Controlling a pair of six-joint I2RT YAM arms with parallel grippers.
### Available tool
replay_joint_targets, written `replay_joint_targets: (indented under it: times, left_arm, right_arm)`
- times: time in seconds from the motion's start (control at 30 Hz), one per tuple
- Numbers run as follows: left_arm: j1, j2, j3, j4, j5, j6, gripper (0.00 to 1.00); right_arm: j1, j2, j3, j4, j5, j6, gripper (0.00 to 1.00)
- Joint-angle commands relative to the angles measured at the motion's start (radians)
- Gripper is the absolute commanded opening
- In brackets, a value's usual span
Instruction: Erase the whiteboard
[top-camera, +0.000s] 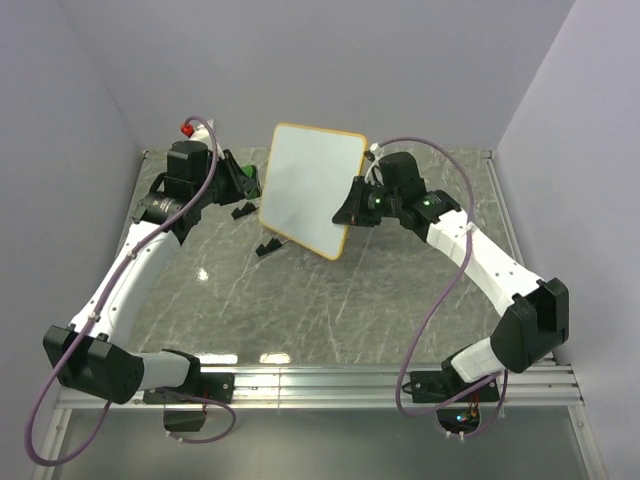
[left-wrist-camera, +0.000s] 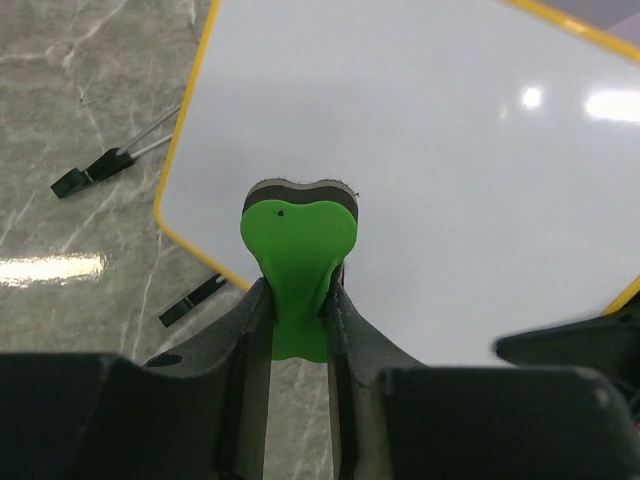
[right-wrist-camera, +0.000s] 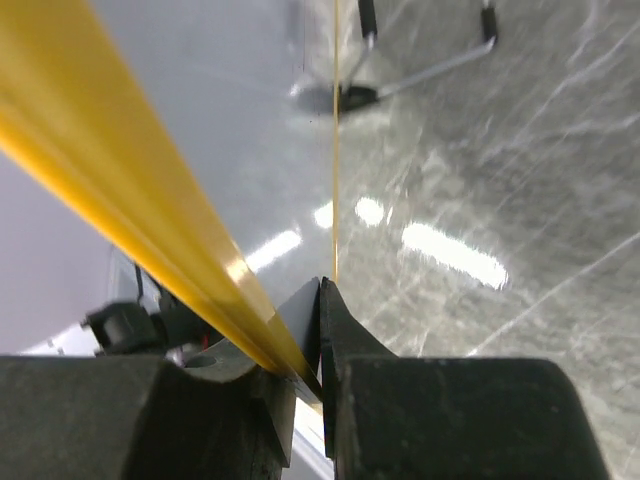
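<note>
The whiteboard (top-camera: 310, 185) has an orange-yellow frame and a blank white face, and it stands tilted above the marble table. My right gripper (top-camera: 350, 212) is shut on its right edge. In the right wrist view the jaws (right-wrist-camera: 318, 300) pinch the yellow frame (right-wrist-camera: 110, 150). My left gripper (top-camera: 245, 183) is shut on a green eraser (left-wrist-camera: 298, 235), squeezed between the fingers (left-wrist-camera: 298, 300). The eraser's dark felt end lies over the whiteboard's face (left-wrist-camera: 430, 150) near its left edge. Whether the eraser touches the face I cannot tell.
Two small black feet (top-camera: 268, 247) (top-camera: 243, 210) on thin wire legs lie on the table below the board's left edge. A red-capped part (top-camera: 186, 128) sticks up behind the left arm. Walls close the table at the back and both sides.
</note>
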Motion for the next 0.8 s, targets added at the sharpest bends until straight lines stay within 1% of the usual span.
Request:
replay_joint_targets:
  times: [0.0, 0.13, 0.2, 0.37, 0.53, 0.7, 0.77]
  left_arm:
    - [0.0, -0.058, -0.022, 0.01, -0.025, -0.016, 0.0]
    - [0.0, -0.081, -0.056, 0.008, -0.025, -0.027, 0.0]
    - [0.0, -0.09, -0.063, 0.002, -0.028, -0.027, 0.0]
    - [0.0, -0.105, -0.088, -0.019, -0.034, -0.03, 0.0]
    - [-0.001, -0.118, -0.112, -0.021, -0.04, -0.038, 0.0]
    - [-0.003, -0.104, -0.091, -0.051, -0.051, -0.032, 0.0]
    - [-0.014, -0.098, -0.086, -0.055, -0.049, -0.033, 0.0]
  right_arm:
    - [-0.01, -0.054, 0.122, 0.275, 0.014, 0.033, 0.0]
    - [-0.009, 0.033, 0.213, 0.312, -0.02, 0.065, 0.0]
    - [-0.009, 0.063, 0.233, 0.338, -0.033, 0.08, 0.0]
    - [-0.006, 0.181, 0.31, 0.39, -0.029, 0.112, 0.0]
    - [0.033, 0.309, 0.405, 0.33, 0.031, 0.056, 0.0]
    - [0.063, 0.337, 0.359, 0.345, 0.15, 0.046, 0.0]
    - [0.07, 0.342, 0.339, 0.37, 0.169, 0.059, 0.0]
